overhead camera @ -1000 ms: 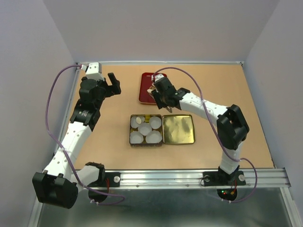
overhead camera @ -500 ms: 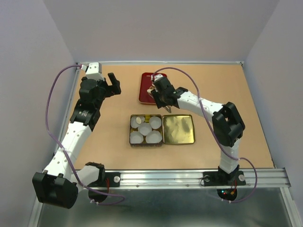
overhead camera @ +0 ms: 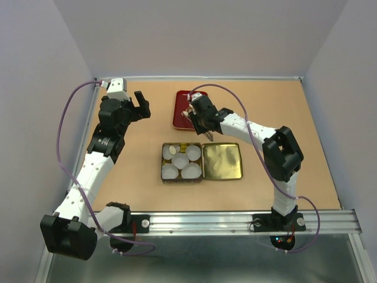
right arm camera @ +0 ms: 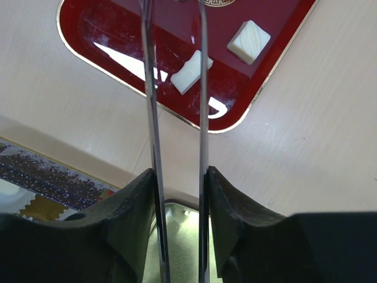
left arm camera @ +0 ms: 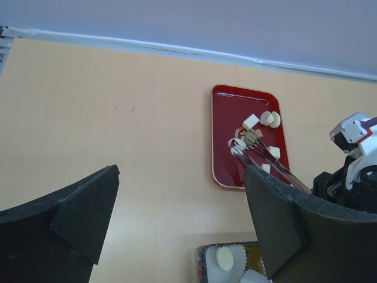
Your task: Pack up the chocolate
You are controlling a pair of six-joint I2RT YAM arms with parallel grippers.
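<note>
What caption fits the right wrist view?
Right gripper holds metal tweezers out over the red tray, two white chocolate blocks lying near their arms.

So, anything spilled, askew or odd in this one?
Nothing stands out. The chocolate sits inside the red tray, one piece in a paper cup in the tin; the right claw holds the tweezers.

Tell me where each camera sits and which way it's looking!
Top external: above and behind the arm bases, looking down at the table; both whole arms show.
Left wrist: on the left arm, looking across at the red tray; its open jaws frame the bottom.
Right wrist: on the right arm, looking down along the tweezers; its jaws pinch them.
Shared: both wrist views show the tray, the chocolate and the tweezers.
</note>
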